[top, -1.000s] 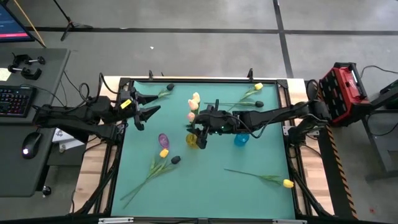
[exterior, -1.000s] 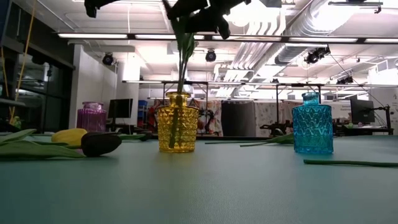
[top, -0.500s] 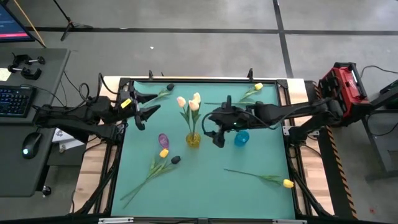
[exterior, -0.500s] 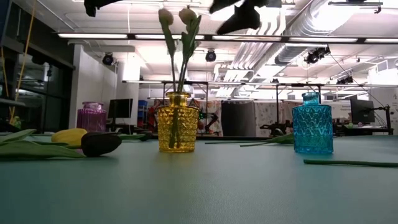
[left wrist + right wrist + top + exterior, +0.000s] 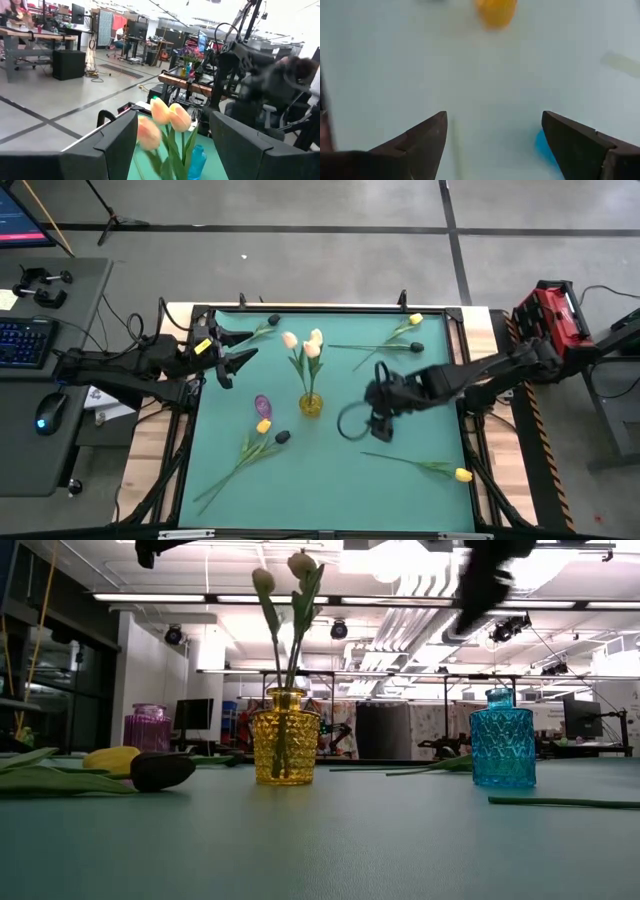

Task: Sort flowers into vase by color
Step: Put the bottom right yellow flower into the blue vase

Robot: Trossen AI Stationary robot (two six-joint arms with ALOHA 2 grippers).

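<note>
Three cream-peach tulips [image 5: 305, 345] stand with their stems in the yellow vase [image 5: 311, 406], heads spread apart [image 5: 285, 568]. A purple vase [image 5: 263, 404] stands left of it, and a blue vase [image 5: 502, 737] to its right. My right gripper [image 5: 378, 426] hangs open above the table, right of the yellow vase and nearer the near edge; its arm hides the blue vase from above. My left gripper [image 5: 230, 352] waits open by the far left corner, facing the tulips [image 5: 167, 117]. Loose yellow and black tulips lie flat on the table.
A yellow tulip [image 5: 264, 425] and a black one [image 5: 283, 437] lie near the purple vase, stems running toward the near left. Another yellow tulip [image 5: 462, 474] lies near the right corner. Yellow [image 5: 415, 319] and black [image 5: 417, 347] heads lie far right, a black one [image 5: 274, 321] far left.
My right gripper has let go of the cream-peach tulips over the yellow vase and swung away toward the table's right and near edge. The tulips, bunched and tilted under the gripper before, now stand free in the vase with their heads spread.
</note>
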